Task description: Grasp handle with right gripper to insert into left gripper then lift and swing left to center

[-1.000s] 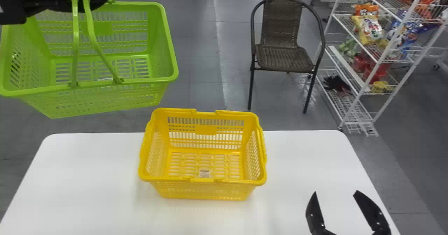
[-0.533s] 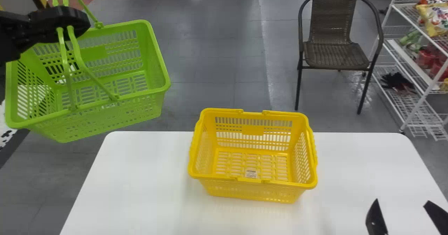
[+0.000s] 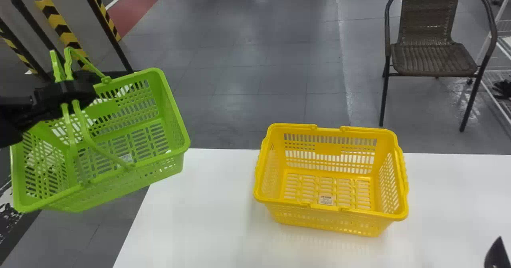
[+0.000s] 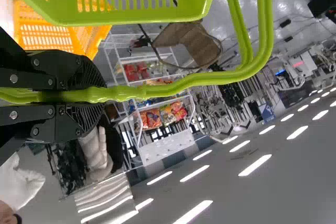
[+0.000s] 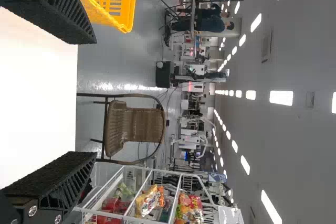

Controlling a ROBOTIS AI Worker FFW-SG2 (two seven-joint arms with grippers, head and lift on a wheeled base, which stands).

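At the left of the head view, my left gripper [image 3: 68,92] is shut on the handles [image 3: 85,133] of the green basket [image 3: 147,180], which hangs tilted, open side up, beyond the table's left edge. In the left wrist view the left gripper [image 4: 98,96] clamps the green handles [image 4: 210,78], with the basket's rim [image 4: 131,20] above them. One finger of my right gripper [image 3: 497,255] enters at the head view's lower right corner, well away from the green basket. Seen from its own wrist, the right gripper [image 5: 94,98] stands open, nothing between its fingers.
A yellow basket [image 3: 327,218] stands on the white table [image 3: 207,220], right of the green one. Behind the table are a brown chair [image 3: 435,60] and, at the right edge, a white wire rack [image 3: 507,56]. Striped posts [image 3: 62,26] stand at the far left.
The head view has turned left, so table, yellow basket and chair sit farther right in it. The left gripper and green basket appear lower, the basket more tilted; the right gripper has slid toward the right edge.
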